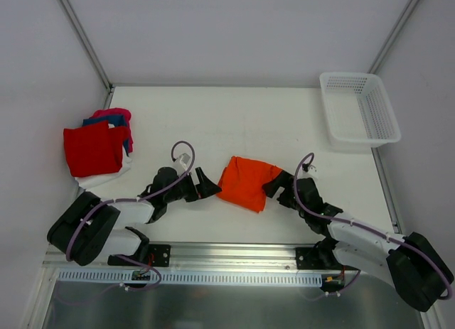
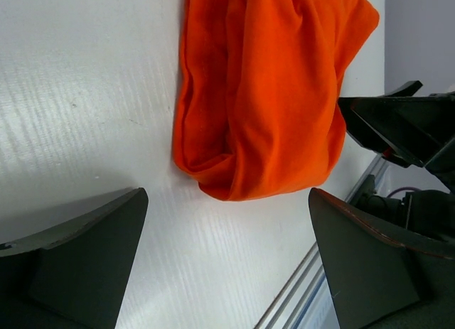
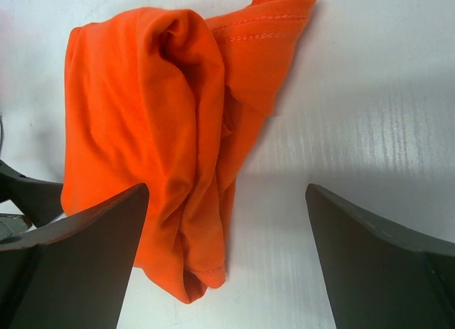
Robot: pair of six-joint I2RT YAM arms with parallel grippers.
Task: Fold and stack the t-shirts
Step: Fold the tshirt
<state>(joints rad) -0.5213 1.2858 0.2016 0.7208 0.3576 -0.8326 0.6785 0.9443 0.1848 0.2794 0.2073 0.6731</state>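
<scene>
Orange t-shirt (image 1: 245,182) lay folded into a compact packet at front-centre of table (image 1: 249,123), betw. the two arms.

L gripper (image 1: 207,184) sat just beside its left edge, jaws spread wide, nothing held. R gripper (image 1: 274,187) was at the opposite edge, also released; wrist view showed one finger overlapping cloth, no clamp on it.

Judged: tools flanked the garment at opposite edges, i.e. fold largely done.

Folded stack (image 1: 96,150) (red on top; blue, pink, white showing beneath) was at far left, well apart, prob. to keep it out of the work zone.

Mesh basket (image 1: 359,109) was at far-right corner, not involved.
</scene>
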